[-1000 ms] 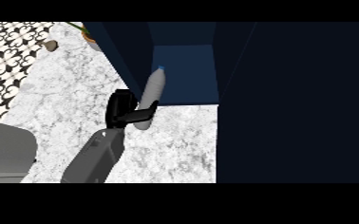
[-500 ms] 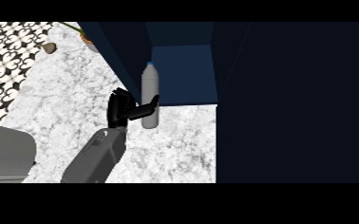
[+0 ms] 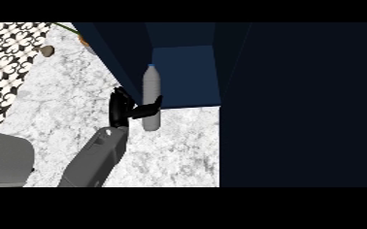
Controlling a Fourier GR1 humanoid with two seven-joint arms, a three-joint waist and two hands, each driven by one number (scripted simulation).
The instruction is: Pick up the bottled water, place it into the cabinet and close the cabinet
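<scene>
The bottled water (image 3: 150, 89) is a pale grey bottle with a blue cap, upright at the left front edge of the dark blue cabinet's opening (image 3: 185, 75). Its top shows against the cabinet's inside, its base against the white marble counter (image 3: 172, 145). My left hand (image 3: 120, 109) is just left of the bottle. The thumb (image 3: 148, 108) lies curled across the bottle's lower part, and the fingers behind it are hidden. I cannot tell whether the base rests on a surface. My right hand does not show; a grey arm part (image 3: 14, 160) sits at the lower left.
The cabinet's left wall (image 3: 118, 53) stands right beside my hand. A broad dark door panel (image 3: 294, 106) fills the view's right side. A small brown object (image 3: 46, 51) lies far left on the counter near a patterned black-and-white wall (image 3: 18, 58).
The bottle has swung from leaning right to upright, and has shifted slightly toward the cabinet's opening along with my left hand. The grip on it has held.
</scene>
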